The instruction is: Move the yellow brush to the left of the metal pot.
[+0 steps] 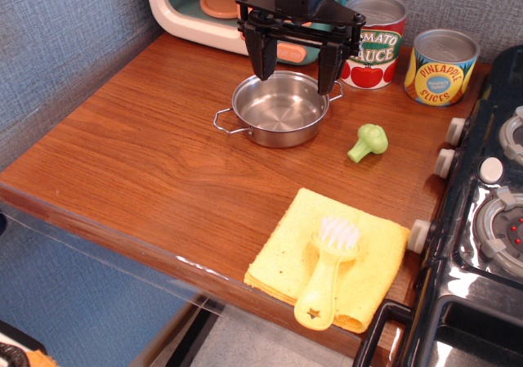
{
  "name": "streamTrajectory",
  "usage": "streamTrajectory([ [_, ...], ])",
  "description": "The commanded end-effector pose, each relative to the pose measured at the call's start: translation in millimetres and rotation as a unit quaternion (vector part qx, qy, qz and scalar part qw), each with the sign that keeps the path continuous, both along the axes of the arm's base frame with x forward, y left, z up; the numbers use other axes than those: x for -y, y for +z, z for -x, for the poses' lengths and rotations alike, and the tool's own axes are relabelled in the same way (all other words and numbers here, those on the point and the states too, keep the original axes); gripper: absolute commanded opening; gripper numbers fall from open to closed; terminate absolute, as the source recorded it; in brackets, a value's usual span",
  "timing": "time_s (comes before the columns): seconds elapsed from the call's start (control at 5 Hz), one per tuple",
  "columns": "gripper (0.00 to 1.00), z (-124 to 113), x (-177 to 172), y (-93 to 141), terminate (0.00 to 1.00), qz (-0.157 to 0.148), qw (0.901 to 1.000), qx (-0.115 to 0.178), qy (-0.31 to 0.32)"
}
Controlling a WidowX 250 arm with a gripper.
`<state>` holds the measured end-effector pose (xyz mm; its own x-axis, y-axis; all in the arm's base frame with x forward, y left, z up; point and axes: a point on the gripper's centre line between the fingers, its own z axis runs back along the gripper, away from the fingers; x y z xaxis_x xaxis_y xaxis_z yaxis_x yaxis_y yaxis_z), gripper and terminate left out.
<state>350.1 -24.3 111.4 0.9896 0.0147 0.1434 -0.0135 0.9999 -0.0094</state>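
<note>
The yellow brush (328, 270) lies on a folded yellow cloth (327, 261) at the front right of the wooden table, white bristles pointing away and the star-holed handle end toward the front edge. The metal pot (280, 109) stands empty at the middle back, with wire loop handles at its left and right. My black gripper (297, 71) hangs open and empty just above the pot's far rim, one finger over each side. It is far from the brush.
A tomato sauce can (373, 40) and a pineapple slices can (441, 66) stand at the back right. A green toy broccoli (368, 142) lies right of the pot. A toy microwave (216, 7) is behind the gripper. A black toy stove (482, 220) borders the right edge.
</note>
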Motion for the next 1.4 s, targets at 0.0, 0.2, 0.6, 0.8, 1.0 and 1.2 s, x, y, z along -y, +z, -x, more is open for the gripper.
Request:
streamTrajectory([
  [0.0, 1.0, 0.0, 0.0, 0.0, 0.0, 0.0, 1.0, 0.0, 0.0],
  [0.2, 1.0, 9.2, 15.5, -5.2, 0.0, 0.012, 0.9999, -0.002, -0.006],
  [0.6, 1.0, 64.5, 54.9, -10.0, 0.0, 0.005, 0.9999, -0.012, -0.006],
  [0.8, 1.0, 91.9, 66.4, -24.2, 0.0, -0.004, 0.9997, -0.023, -0.003],
  [1.0, 1.0, 107.1, 67.5, -45.5, 0.0, -0.02, 0.9993, -0.029, 0.015],
  [1.2, 1.0, 111.5, 72.6, -70.0, 0.0, -0.025, 0.9988, -0.018, 0.038],
])
